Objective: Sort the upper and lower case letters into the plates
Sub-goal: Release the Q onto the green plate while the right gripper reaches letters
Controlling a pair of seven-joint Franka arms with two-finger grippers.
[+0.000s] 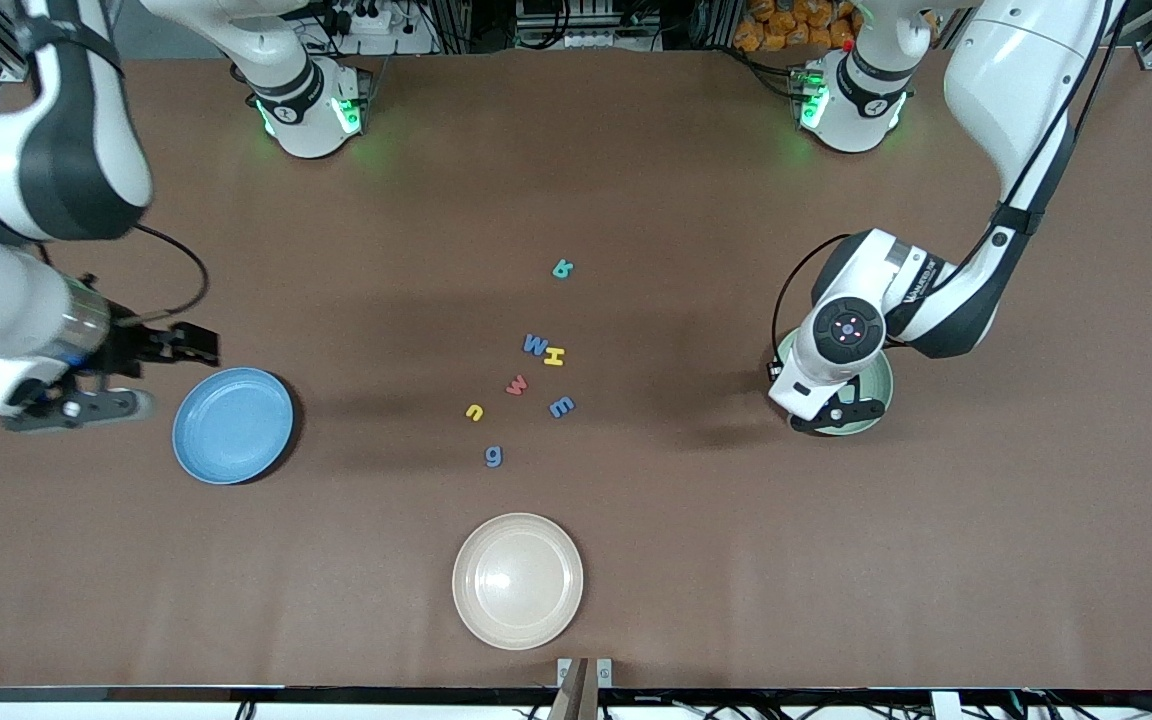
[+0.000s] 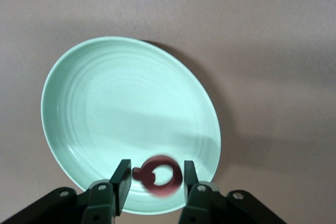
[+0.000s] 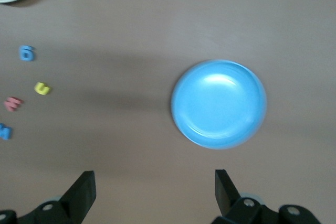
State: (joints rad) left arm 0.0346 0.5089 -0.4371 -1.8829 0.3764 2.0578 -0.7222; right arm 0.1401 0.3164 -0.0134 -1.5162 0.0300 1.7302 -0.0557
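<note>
My left gripper point(image 1: 841, 410) hangs over the pale mint plate point(image 1: 882, 384), its jaws parted. A blurred red letter point(image 2: 160, 177) sits loose between the fingers above the mint plate point(image 2: 121, 108), with slim gaps either side. Several letters lie mid-table: teal point(image 1: 562, 268), blue W point(image 1: 535, 345), yellow H point(image 1: 554, 356), red point(image 1: 517, 384), blue point(image 1: 561, 406), yellow point(image 1: 475, 411) and blue g point(image 1: 494, 456). My right gripper point(image 1: 161, 375) waits open and empty beside the blue plate point(image 1: 233, 425), which the right wrist view shows bare point(image 3: 219, 103).
A cream-beige plate point(image 1: 517, 580) lies nearer the front camera than the letters. The left arm's wrist covers much of the mint plate in the front view. Both arm bases stand along the table's back edge.
</note>
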